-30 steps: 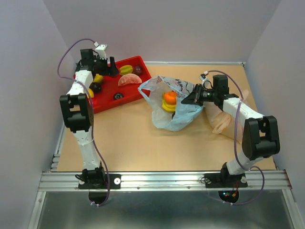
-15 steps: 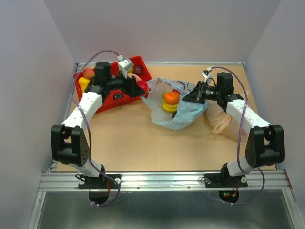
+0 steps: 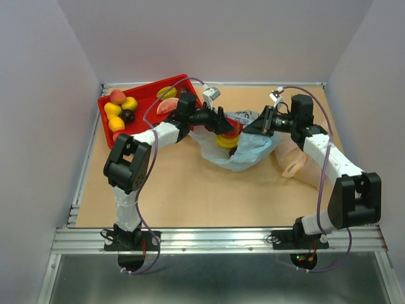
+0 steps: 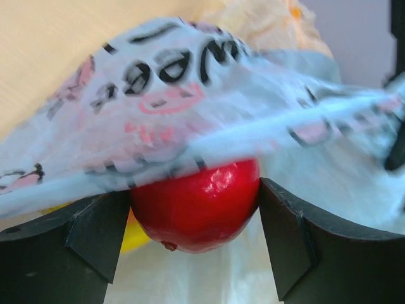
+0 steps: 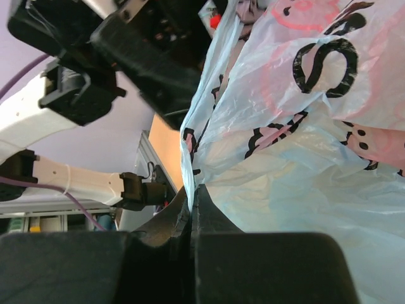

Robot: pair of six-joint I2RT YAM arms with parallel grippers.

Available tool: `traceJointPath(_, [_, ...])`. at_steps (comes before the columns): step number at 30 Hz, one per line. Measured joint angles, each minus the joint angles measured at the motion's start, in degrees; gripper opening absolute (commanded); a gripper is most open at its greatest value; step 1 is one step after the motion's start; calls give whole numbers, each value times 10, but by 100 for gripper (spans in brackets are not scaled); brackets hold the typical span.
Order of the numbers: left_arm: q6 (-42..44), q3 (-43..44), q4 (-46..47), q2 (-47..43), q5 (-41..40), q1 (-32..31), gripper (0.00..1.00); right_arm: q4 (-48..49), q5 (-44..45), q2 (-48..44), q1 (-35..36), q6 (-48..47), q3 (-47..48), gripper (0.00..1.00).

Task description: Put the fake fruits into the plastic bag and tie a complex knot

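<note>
Right gripper (image 3: 258,126) pinches the plastic bag (image 3: 248,152) rim, likely to hold its mouth open. Left gripper (image 3: 223,122) clamps a red fruit (image 4: 196,202) at that mouth, apparently for dropping in.

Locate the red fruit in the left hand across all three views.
Top external: red fruit in the left hand, centre of the picture, over the mouth of the plastic bag.
Left wrist: bottom centre, clamped in the hand, just under the bag's rim.
Right wrist: not clearly in it; a red speck at the top edge may be it.
Shared landmark: the bag's printed blue film, seen in all three.
</note>
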Motion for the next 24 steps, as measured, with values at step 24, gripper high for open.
traceJointPath(24, [77,-63,23,-82,-80,17,98,0,1,67,-15,-2,2,0])
